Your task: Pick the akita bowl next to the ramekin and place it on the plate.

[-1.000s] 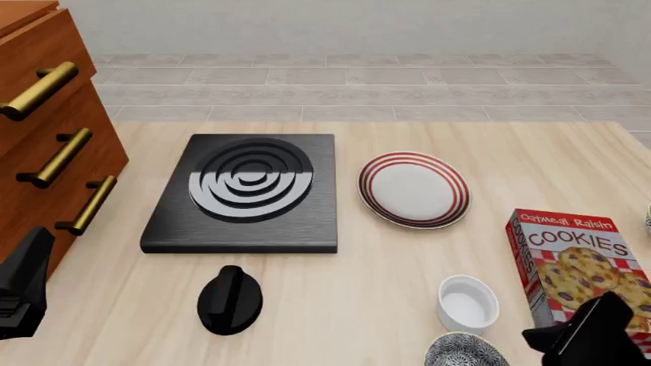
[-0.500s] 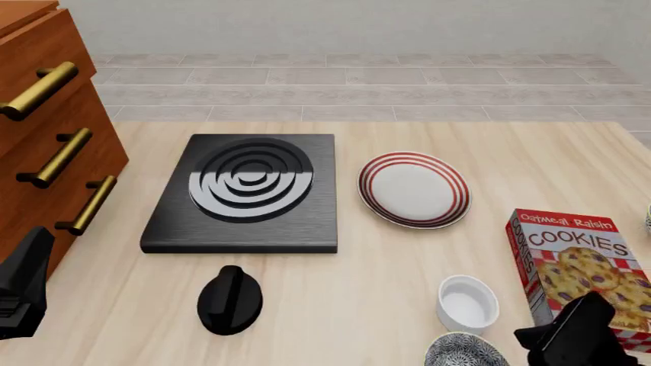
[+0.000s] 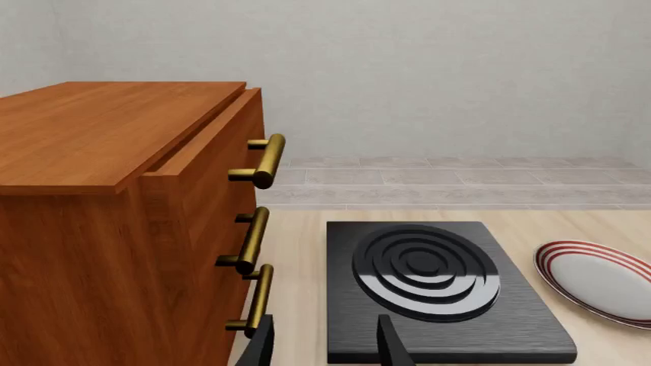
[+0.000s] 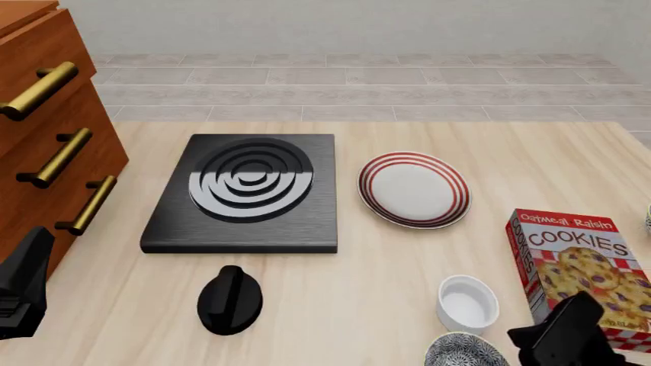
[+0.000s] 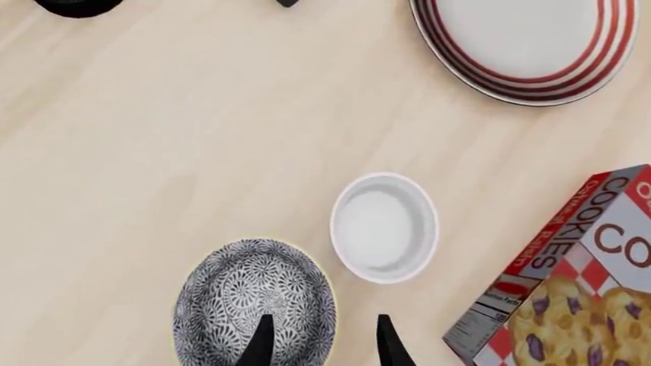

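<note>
The akita bowl point(image 4: 465, 351), speckled black and white, sits at the table's near edge, right beside the white ramekin point(image 4: 468, 303). The red-ringed plate point(image 4: 413, 189) lies farther back, beside the stove. In the right wrist view my right gripper point(image 5: 323, 343) is open above the akita bowl point(image 5: 254, 311): one finger is over the bowl's inside, the other is beyond its rim on the ramekin point(image 5: 385, 226) side. It holds nothing. My left gripper point(image 3: 323, 347) is open and empty at the near left, by the drawers.
A black stove plate point(image 4: 246, 191) lies left of the plate, with a black knob point(image 4: 230, 300) in front of it. A cookie box point(image 4: 582, 267) lies right of the ramekin, close to my right arm point(image 4: 566, 335). A wooden drawer cabinet point(image 4: 46, 137) stands at the left edge.
My right arm has shifted left, away from the cookie box and toward the akita bowl. The left arm and all objects are unmoved.
</note>
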